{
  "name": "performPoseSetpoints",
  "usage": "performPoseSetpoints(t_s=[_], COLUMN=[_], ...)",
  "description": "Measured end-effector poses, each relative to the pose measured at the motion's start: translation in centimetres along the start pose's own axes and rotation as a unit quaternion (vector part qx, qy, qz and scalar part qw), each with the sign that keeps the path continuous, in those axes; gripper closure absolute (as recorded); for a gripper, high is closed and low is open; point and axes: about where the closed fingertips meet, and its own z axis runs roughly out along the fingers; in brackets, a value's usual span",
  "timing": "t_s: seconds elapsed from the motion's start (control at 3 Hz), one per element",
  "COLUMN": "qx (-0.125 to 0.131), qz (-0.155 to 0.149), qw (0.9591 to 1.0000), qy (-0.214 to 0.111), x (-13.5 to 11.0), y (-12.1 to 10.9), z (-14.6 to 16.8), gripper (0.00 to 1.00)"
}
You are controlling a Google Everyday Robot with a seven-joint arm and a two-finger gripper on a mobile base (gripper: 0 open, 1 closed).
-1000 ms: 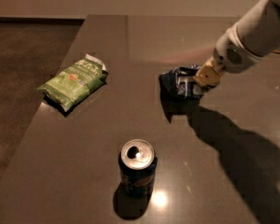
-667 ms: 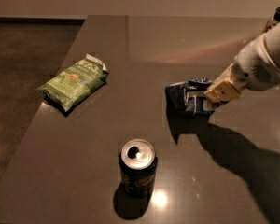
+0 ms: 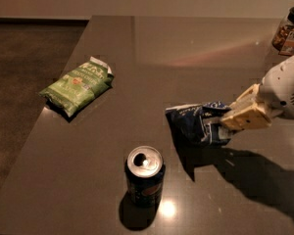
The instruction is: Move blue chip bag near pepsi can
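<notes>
The blue chip bag [image 3: 196, 123] is dark navy, crumpled, and held a little above the dark table, right of centre. My gripper [image 3: 231, 119] comes in from the right and is shut on the bag's right end. The pepsi can [image 3: 144, 176] stands upright near the table's front, below and to the left of the bag, a short gap apart from it.
A light green chip bag [image 3: 77, 86] lies flat near the table's left edge [image 3: 49, 112]. A jar with a dark lid [image 3: 290, 31] stands at the far right back. The floor lies beyond the left edge.
My gripper has carried the blue chip bag toward the front of the table, closer to the can. The can and the green bag have not moved.
</notes>
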Motion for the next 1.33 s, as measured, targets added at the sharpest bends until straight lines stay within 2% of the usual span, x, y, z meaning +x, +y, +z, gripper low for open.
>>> performPoseSetpoints(t_s=[0.33,0.67,1.0,1.33], qx=[-0.046,-0.086,-0.112,-0.13], qz=[-0.041,-0.093,-0.135,-0.161], qw=[0.9975,0.99,0.9816,0.9749], qy=[-0.033,-0.061,-0.076,-0.083], x=[0.1,-0.5,-0.9,-0.9], y=[1.9,3.5,4.7,5.5], z=[0.2,0.6,1.0,1.2], gripper=[1.0,1.0,0.82,0.59])
